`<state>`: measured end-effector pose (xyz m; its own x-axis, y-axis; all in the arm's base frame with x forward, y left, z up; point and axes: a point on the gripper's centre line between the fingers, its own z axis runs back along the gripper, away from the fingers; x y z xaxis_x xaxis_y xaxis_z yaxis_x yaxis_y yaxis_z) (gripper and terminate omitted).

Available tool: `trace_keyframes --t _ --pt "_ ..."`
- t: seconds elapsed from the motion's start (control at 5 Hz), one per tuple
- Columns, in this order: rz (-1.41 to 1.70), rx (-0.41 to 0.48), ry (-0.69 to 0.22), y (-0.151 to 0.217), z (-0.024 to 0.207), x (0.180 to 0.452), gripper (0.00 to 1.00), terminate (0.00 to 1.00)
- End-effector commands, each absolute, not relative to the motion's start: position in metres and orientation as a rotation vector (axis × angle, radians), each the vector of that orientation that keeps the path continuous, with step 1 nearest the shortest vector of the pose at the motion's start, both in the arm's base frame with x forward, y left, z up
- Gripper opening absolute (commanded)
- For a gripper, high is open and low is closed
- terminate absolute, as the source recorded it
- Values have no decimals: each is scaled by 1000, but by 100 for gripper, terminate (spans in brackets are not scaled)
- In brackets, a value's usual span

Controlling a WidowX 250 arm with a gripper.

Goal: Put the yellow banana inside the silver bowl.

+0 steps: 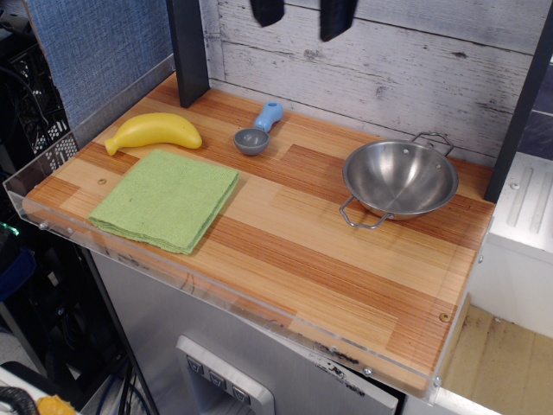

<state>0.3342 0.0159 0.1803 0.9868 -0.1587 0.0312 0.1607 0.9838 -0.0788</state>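
Pretty sure I'm standing in a robotics lab dressed up as a pretend kitchen. A wooden countertop (285, 233) with a clear acrylic rim (173, 277) is sitting against a fake whitewashed plank backdrop (389, 60), with a blue fabric partition (95, 47) on one side. Cables and black equipment racks (34, 112) are crowding the floor beside it.
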Motion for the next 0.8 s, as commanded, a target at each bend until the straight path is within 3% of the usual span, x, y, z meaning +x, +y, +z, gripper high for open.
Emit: trace_keyframes --t 0.0,0.6 --pt "-210 -65 -55 102 170 323 100 0" --pt "-51 -11 -113 182 121 326 100 0"
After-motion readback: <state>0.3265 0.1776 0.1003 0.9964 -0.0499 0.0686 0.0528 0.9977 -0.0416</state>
